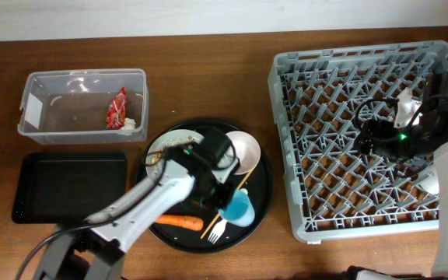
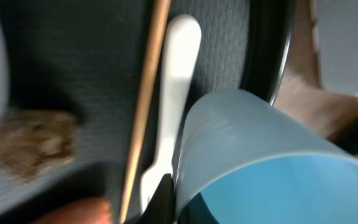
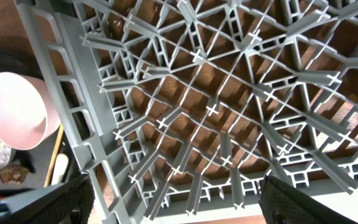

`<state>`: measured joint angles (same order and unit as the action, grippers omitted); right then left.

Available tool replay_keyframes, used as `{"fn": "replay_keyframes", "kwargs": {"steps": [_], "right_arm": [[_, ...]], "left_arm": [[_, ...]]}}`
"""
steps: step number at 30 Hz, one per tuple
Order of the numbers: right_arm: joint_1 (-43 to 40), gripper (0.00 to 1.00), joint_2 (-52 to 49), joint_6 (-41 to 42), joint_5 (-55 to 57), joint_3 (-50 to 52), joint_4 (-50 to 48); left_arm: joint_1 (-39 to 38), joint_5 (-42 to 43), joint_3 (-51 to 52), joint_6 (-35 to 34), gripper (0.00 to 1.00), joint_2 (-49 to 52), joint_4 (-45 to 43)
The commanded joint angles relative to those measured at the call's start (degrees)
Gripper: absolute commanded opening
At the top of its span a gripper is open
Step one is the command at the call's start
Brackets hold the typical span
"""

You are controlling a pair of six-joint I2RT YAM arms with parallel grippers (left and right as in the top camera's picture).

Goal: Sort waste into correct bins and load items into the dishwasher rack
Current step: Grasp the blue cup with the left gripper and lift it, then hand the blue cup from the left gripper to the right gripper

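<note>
The blue cup (image 1: 240,207) sits on the round black tray (image 1: 261,194), upright beside the white plastic fork (image 1: 217,227) and the wooden chopstick (image 2: 145,106), with the carrot (image 1: 179,221) just to its left. It looks like thin, light plastic: stiff enough to keep its shape, smooth enough to slip, not likely to break. The sensible hold is a pinch across the wall at the rim, and that appears to be what the left gripper (image 1: 228,194) has, its jaws drawn in narrow on the cup's wall, one dark finger showing against the outside of it in the left wrist view. A pinch that close to the lip could let the cup swing, so a slow lift seems wise. The right gripper (image 3: 176,193) hangs wide apart, holding nothing, over the grey dishwasher rack (image 1: 286,155). The rack's lattice floor and pegs leave plenty of free cells for a cup set mouth down. The brown wooden table (image 1: 208,78) is bare between tray and rack, so the path across looks clear
</note>
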<state>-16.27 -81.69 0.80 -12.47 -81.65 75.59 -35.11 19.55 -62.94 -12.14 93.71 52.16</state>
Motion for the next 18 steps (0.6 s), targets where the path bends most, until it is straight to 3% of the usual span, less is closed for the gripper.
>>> {"fn": "replay_keyframes", "kwargs": {"steps": [1, 4, 6, 10, 14, 18], "right_arm": [[0.4, 0.90, 0.3, -0.6, 0.7, -0.7, 0.1], [0.6, 0.91, 0.3, -3.0, -3.0, -0.7, 0.1], [0.6, 0.91, 0.3, -16.2, -21.7, -0.7, 0.2], [1.6, 0.99, 0.3, -36.8, -46.6, -0.7, 3.9], [6.4, 1.00, 0.3, -45.4, -54.9, -0.7, 4.6], [12.9, 1.00, 0.3, -50.7, -58.5, -0.7, 3.6]], "left_arm": [[8.1, 6.6, -11.5, 7.1, 0.00, -6.7, 2.2], [15.1, 15.3, -16.7, 9.0, 0.00, -8.8, 2.1], [21.8, 26.8, -18.0, 9.4, 0.00, -9.5, -1.8], [28.2, 44.1, -17.8, 9.4, 0.00, -7.8, -8.0], [28.9, 56.7, -17.8, 9.4, 0.00, -5.4, -11.6], [28.3, 61.1, -17.8, 9.4, 0.00, -3.8, -11.5]]}}
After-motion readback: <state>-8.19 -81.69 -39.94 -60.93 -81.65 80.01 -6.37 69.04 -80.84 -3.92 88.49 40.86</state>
